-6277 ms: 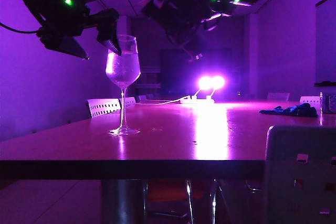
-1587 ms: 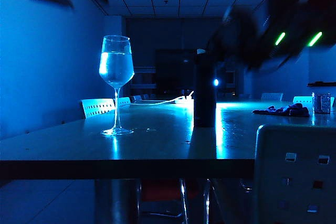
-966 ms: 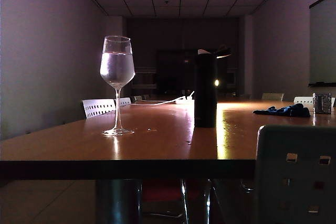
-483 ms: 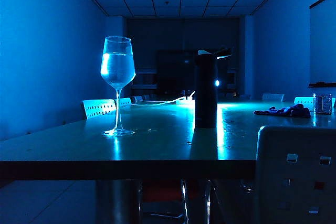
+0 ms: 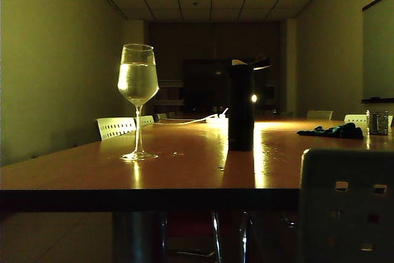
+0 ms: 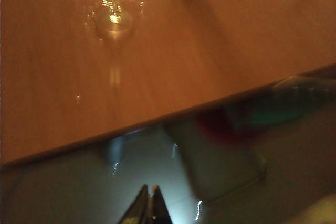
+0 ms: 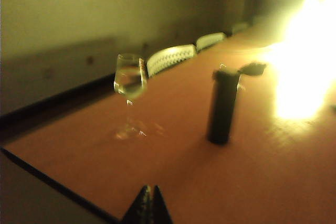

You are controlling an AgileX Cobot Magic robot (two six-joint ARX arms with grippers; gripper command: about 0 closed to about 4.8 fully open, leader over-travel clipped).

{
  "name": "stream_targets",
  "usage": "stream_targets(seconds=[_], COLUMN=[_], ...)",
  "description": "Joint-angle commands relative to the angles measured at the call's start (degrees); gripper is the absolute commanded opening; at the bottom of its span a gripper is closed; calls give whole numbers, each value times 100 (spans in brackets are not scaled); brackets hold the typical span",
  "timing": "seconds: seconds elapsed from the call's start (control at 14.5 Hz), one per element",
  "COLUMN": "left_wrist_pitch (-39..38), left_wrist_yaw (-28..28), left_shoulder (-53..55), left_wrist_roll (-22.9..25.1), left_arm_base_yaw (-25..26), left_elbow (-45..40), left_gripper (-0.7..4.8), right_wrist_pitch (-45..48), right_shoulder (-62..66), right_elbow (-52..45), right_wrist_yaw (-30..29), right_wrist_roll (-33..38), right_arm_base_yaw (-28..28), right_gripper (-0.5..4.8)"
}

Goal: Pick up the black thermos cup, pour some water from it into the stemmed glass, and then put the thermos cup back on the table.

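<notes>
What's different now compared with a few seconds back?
The black thermos cup, absent at first, now stands on the table right of the stemmed glass. Both arms have left the exterior view; left pincer and right pincer are shut, empty. The glass stayed put, holding water.

Left pincer [image 6: 148, 203] and right pincer [image 7: 148, 203] both with fingertips pressed together, empty, out of the exterior view

Counted on the bench [image 5: 184, 170]
One stemmed glass [image 5: 138, 100], one black thermos cup [image 5: 241, 106] (lid flipped open), one dark cloth [image 5: 332, 131], one small clear jar [image 5: 377, 122].
</notes>
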Motion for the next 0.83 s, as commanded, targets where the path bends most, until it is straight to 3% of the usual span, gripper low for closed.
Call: stream_targets(seconds=[0.07, 0.28, 0.41, 0.62, 0.83], left_wrist_pitch=[2229, 4124, 4819, 4911, 4588], left_wrist_yaw=[-11, -35, -33, 37, 350], left_shoulder=[-387, -498, -586, -994, -1408], left_wrist_roll=[-837, -894, -896, -896, -850], left_arm_base_yaw=[2, 15, 146, 713, 1257], left_elbow=[-1222, -2664, -3449, -4275, -4345], left_gripper=[-6, -6, -6, -6, -6], right_wrist_pitch=[1958, 2883, 3119, 3869, 3545], right_shoulder=[-2, -7, -9, -11, -11], right_elbow=[-1235, -2463, -3040, -3880, -3969], right_wrist_yaw=[4, 356, 573, 645, 732], right_wrist_roll=[953, 1244, 1244, 1384, 1051], right_arm_base_yaw=[2, 4, 9, 11, 20], right_gripper=[-4, -4, -4, -4, -4])
